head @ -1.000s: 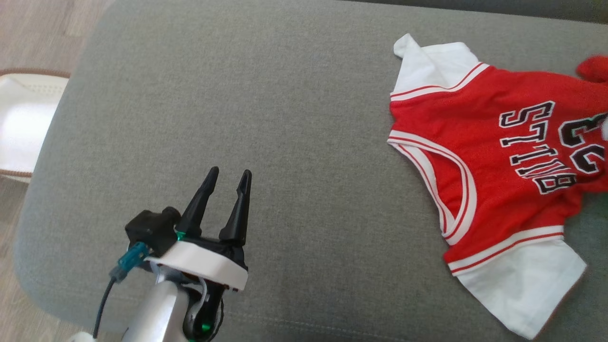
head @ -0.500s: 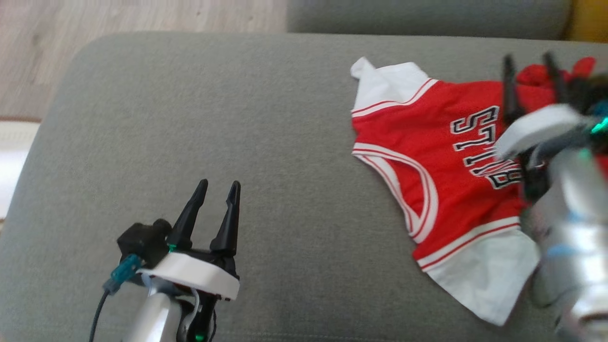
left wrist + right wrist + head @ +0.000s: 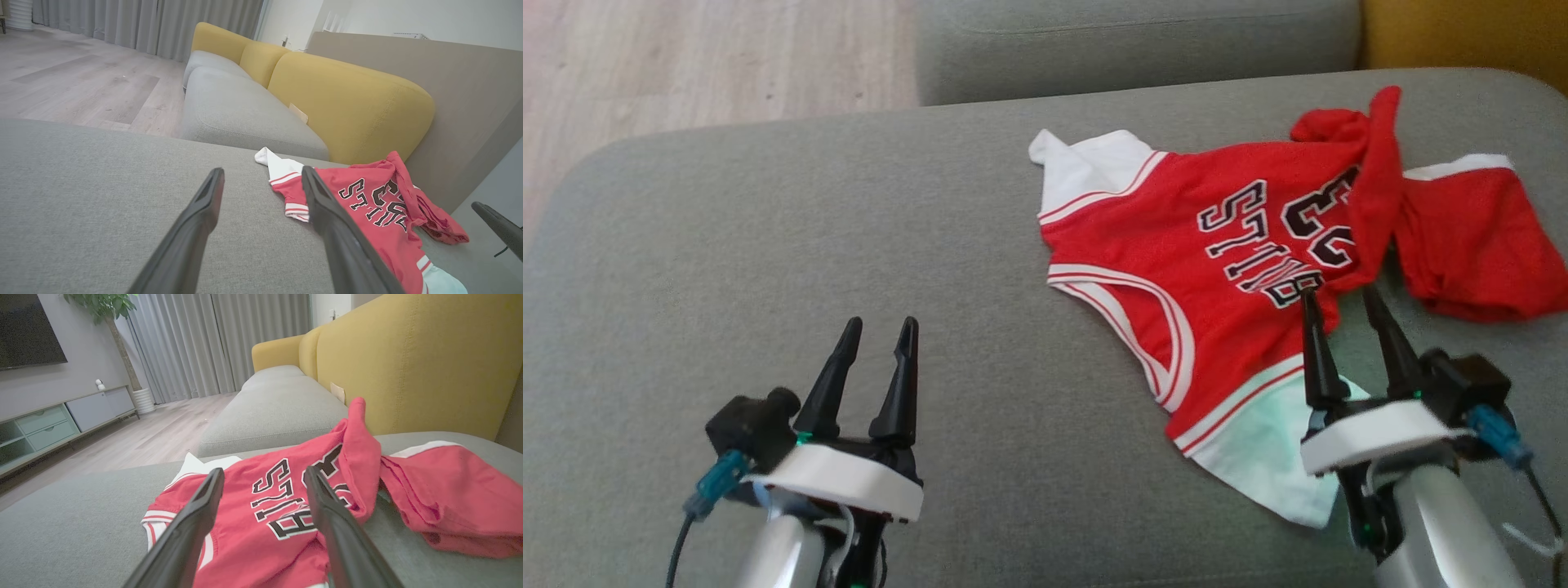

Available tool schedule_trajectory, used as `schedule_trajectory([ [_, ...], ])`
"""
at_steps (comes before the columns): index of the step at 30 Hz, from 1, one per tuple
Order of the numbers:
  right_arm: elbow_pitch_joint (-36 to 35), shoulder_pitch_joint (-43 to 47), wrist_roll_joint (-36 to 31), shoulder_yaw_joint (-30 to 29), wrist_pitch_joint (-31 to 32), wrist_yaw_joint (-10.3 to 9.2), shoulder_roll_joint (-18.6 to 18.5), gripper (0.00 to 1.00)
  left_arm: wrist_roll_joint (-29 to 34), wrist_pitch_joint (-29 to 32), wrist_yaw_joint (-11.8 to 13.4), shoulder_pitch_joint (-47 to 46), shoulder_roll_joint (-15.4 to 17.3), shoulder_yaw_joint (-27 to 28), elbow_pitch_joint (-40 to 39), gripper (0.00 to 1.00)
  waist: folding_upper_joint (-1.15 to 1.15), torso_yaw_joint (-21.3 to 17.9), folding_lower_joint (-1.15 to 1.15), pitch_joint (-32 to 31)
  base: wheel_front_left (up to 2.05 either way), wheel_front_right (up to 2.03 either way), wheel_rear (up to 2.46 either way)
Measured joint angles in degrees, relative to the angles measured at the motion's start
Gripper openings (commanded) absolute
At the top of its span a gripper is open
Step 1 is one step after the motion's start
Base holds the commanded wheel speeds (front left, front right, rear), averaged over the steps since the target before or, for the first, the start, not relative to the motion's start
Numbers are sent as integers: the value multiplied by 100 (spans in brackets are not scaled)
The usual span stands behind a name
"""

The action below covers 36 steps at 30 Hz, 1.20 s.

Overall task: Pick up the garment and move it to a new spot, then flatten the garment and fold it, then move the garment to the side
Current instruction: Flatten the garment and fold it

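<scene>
Closest to me, my left gripper hangs over bare grey fabric sofa cushion, its two dark fingers spread wide and empty, well apart from the work. My right gripper is just as wide and holds nothing, with its tips over the near edge of the red jersey with white sleeves and black lettering. The jersey lies on the right half of the cushion, mostly flat at the chest. Its far end is rumpled, and one red fold stands up in a ridge. I judge it light, limp and a little slippery, so it should drape and sag once lifted. That raised ridge looks the easiest pinch, and the banded shoulder seams would suit flattening better. Beyond it rises the mustard-yellow upholstered backrest.
</scene>
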Motion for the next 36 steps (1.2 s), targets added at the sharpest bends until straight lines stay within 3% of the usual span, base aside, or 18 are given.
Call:
schedule_trajectory([
  [11, -680, 322, 152, 44, 111, 0, 56, 100, -42, 0, 46, -7, 0, 8, 52, 100, 0, -426, 0, 107, 0, 0, 0],
  [17, -812, 321, 152, 33, 186, 0, 63, 100, 75, 0, 59, -604, 1, -478, 871, 100, 0, -635, 0, 317, 0, 0, 0],
  [22, -886, 320, 152, 44, 205, 0, 65, 100, 62, 160, 227, -1319, -12, -928, 1785, 100, 0, -834, 0, 502, 0, 0, 0],
  [29, -895, 308, 182, 120, 204, 0, 68, 100, -559, 537, 291, -1970, -22, -1327, 2659, 100, 0, -1160, 0, 730, 0, 0, 0],
  [36, -872, 259, 263, 186, 175, 0, 71, 100, -1244, 769, 290, -2323, -24, -1804, 3047, 100, 0, -1470, 0, 884, 0, 0, 0],
])
